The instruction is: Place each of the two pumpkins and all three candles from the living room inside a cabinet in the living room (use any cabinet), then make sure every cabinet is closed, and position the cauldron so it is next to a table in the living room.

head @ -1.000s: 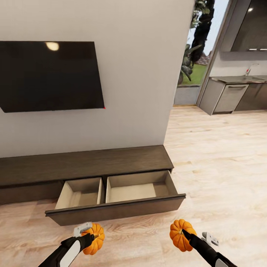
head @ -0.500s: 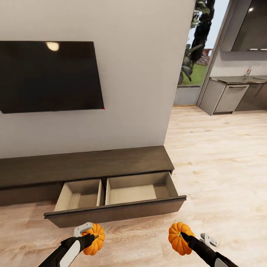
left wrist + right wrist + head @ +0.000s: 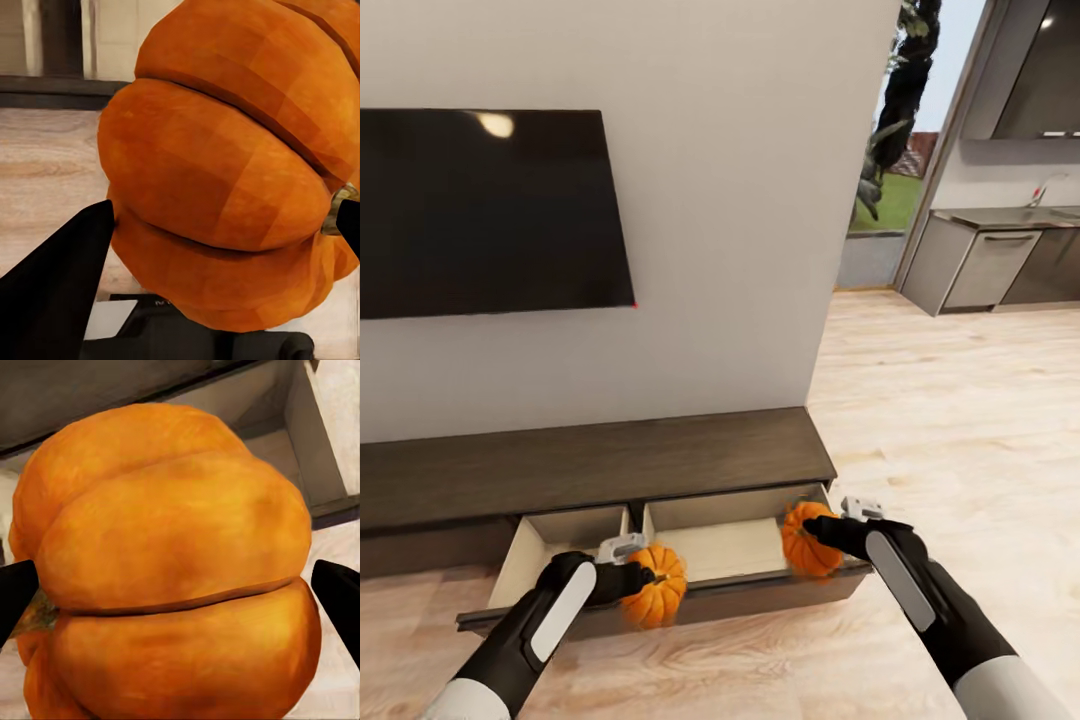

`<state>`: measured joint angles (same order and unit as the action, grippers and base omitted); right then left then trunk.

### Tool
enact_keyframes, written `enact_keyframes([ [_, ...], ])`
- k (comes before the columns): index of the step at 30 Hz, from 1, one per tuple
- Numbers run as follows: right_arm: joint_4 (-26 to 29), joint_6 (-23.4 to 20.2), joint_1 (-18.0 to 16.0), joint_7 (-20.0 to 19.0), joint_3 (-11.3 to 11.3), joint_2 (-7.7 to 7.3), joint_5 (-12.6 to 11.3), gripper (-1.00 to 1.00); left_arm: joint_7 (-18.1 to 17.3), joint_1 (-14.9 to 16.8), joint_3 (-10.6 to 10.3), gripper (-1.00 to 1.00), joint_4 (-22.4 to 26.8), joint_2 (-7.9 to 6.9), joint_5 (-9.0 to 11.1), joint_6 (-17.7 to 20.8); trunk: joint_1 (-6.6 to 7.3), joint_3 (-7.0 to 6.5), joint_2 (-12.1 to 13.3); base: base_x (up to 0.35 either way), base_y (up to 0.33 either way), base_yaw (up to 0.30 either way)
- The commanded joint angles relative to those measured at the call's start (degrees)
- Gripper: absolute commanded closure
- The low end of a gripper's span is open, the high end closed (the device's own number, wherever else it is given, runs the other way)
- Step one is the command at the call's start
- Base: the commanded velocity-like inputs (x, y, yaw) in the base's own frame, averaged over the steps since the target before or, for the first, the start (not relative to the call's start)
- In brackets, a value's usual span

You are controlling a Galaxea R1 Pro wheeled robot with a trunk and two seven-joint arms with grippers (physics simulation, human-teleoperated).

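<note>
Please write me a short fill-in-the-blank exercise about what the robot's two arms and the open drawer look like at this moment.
1. Each gripper, the left gripper and the right gripper, is shut on an orange ____.
2. The drawer of the dark-brown cabinet stands ____.
3. Inside, a divider splits the drawer into ____ compartments.
4. On the wall above the cabinet hangs a black ____.

Missing words: pumpkin; open; two; television
</note>
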<state>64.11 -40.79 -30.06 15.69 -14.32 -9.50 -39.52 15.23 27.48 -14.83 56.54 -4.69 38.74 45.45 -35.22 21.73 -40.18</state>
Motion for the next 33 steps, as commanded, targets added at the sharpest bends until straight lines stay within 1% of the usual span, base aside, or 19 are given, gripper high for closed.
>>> enact_keyframes([
  [1,3.0,-1.7,0.0,2.3,-0.2,0.38,-0.8,1.00,0.6,0.1,-0.2,1.00,1.1,-0.14,0.4,0.9,-0.05,0.09,-0.1,0.296,0.000,0.000],
  [3,6.5,-4.3,0.0,4.1,-0.2,1.42,-0.8,1.00,0.5,0.2,-0.2,1.00,2.8,-0.41,0.4,1.7,-0.05,0.09,-0.1,0.201,0.000,0.000],
  [6,8.6,-6.4,0.0,5.0,-0.3,2.48,-0.7,1.00,0.5,0.3,-0.1,1.00,4.0,-0.52,0.5,2.1,-0.05,0.09,-0.1,0.070,0.000,0.000],
  [10,8.4,-6.9,0.0,5.5,-0.3,3.92,-0.3,1.00,0.6,0.4,0.1,1.00,5.2,-0.39,0.5,2.1,-0.05,0.09,-0.1,0.015,0.000,0.000],
  [11,8.0,-6.9,0.0,5.5,-0.4,4.09,-0.3,1.00,0.6,0.4,0.2,1.00,5.4,-0.36,0.5,2.1,-0.05,0.09,-0.1,0.004,0.000,0.000],
  [15,5.6,-6.6,0.0,5.6,-0.4,6.06,-0.2,1.00,0.5,0.4,0.3,1.00,5.7,-0.32,0.7,2.1,-0.05,0.09,-0.1,0.001,0.000,0.000],
  [16,5.5,-6.6,0.0,5.6,-0.4,6.29,-0.2,1.00,0.5,0.4,0.3,1.00,5.8,-0.34,0.8,2.1,-0.05,0.09,-0.1,0.000,0.000,0.000],
  [20,5.9,-6.5,0.0,5.5,-0.3,6.56,0.0,1.00,0.7,0.4,0.3,1.00,5.9,-0.39,0.6,1.9,-0.05,0.09,-0.1,0.001,-0.005,0.000],
  [23,6.3,-6.5,0.0,5.4,-0.3,6.58,0.0,1.00,0.7,0.4,0.3,1.00,5.9,-0.33,0.5,1.9,-0.05,0.08,-0.1,0.048,-0.168,0.038],
  [26,6.3,-6.5,0.0,5.4,-0.3,6.59,0.0,1.00,0.8,0.4,0.3,1.00,5.9,-0.28,0.5,1.8,-0.05,0.02,-0.1,0.079,-0.233,0.187],
  [30,6.2,-6.4,0.0,5.5,-0.4,6.66,0.0,1.00,0.8,0.4,0.3,1.00,5.6,-0.24,0.5,1.7,-0.05,-0.07,-0.1,0.114,-0.088,0.256],
  [33,6.3,-6.4,0.0,5.2,-0.3,6.61,0.0,1.00,0.8,0.4,0.3,1.00,5.5,-0.26,0.6,1.7,-0.05,-0.09,-0.1,0.168,-0.146,0.113],
])
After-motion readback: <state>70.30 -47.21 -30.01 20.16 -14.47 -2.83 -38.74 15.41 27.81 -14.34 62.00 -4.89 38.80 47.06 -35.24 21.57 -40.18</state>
